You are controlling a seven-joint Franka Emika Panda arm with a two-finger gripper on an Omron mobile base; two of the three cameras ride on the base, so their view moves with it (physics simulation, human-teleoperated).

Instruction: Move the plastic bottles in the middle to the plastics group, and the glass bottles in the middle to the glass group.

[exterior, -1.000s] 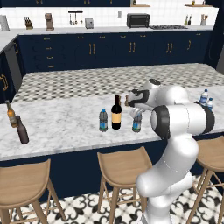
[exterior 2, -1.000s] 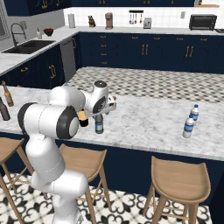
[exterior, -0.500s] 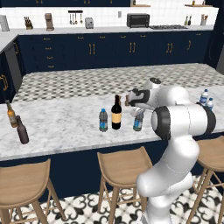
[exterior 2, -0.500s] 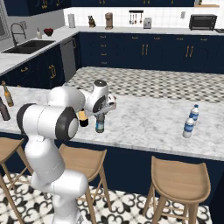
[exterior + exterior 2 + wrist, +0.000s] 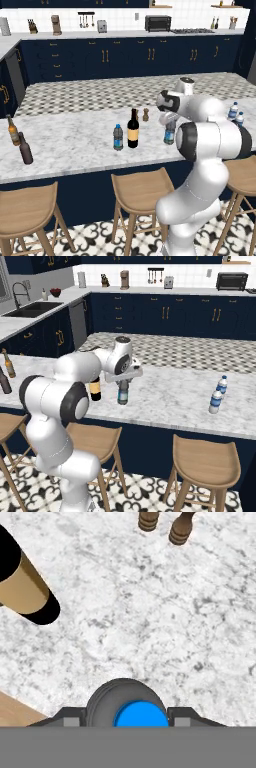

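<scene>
Jaws pinching a grey-tinted water bottle (image 5: 131,709) from above, our gripper (image 5: 123,379) hangs over the marble counter (image 5: 75,140) beside the wine bottle (image 5: 133,129).

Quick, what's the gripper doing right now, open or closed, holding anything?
Gripper: shut on the grey water bottle, gripping it at the top from above; the bottle is held slightly off the counter.

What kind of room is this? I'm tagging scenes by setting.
A rendered home kitchen, it seems: a marble island counter with wooden stools, navy cabinets behind, a sink and a toaster oven.
</scene>
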